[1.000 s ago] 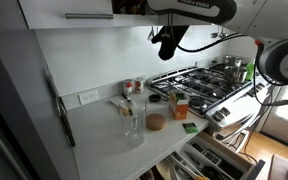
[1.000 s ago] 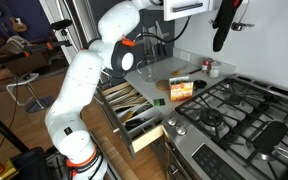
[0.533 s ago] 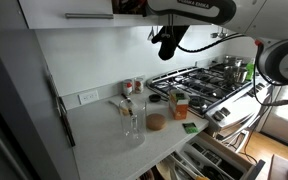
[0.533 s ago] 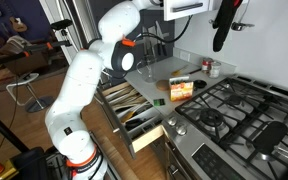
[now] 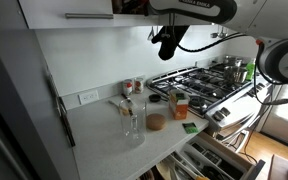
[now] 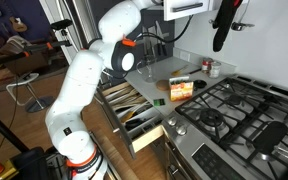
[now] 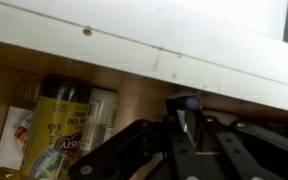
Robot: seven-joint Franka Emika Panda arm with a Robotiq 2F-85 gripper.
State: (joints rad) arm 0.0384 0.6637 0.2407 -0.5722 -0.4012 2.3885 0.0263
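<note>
My gripper (image 7: 184, 108) is raised high, reaching into the open upper cabinet. In the wrist view its black fingers (image 7: 174, 135) are slightly apart at the tips and I see nothing clearly held between them. Behind them is a wooden cabinet shelf (image 7: 134, 100) with a yellow can (image 7: 59, 135) and a white packet (image 7: 14, 140) on it, under a white cabinet edge (image 7: 134, 45). In both exterior views the gripper (image 5: 167, 46) (image 6: 221, 36) hangs well above the counter (image 5: 104, 145) and touches nothing there.
On the counter stand a clear glass jar (image 5: 132, 120), a brown round lid (image 5: 156, 122), an orange box (image 5: 179, 105) and small spice jars (image 5: 134, 88). A gas stove (image 5: 209, 85) with a pot (image 5: 234, 68) is beside them. A drawer (image 6: 134, 112) below stands pulled out.
</note>
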